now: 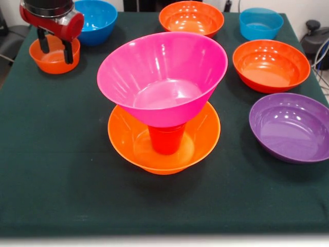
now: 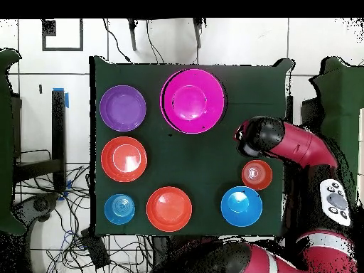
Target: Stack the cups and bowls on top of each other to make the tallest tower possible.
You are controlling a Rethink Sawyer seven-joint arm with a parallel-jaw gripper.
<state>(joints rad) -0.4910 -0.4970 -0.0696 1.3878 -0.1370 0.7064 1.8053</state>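
The tower stands mid-table: a large yellow-orange bowl (image 1: 128, 139) holds an upright orange-red cup (image 1: 165, 139), and a large pink bowl (image 1: 162, 77) rests on the cup, tilted toward the left. From overhead the pink bowl (image 2: 193, 99) hides the rest of the tower. My gripper (image 1: 55, 47) hangs at the far left in front of a small orange bowl (image 1: 54, 57), open, both fingers short of the bowl. Nothing is held.
Loose bowls ring the tower: blue (image 1: 95, 20), orange (image 1: 191, 18), small blue (image 1: 260, 23), orange-red (image 1: 271, 64) and purple (image 1: 290, 126). The red arm (image 2: 298, 146) reaches in over the table's right edge in the overhead view.
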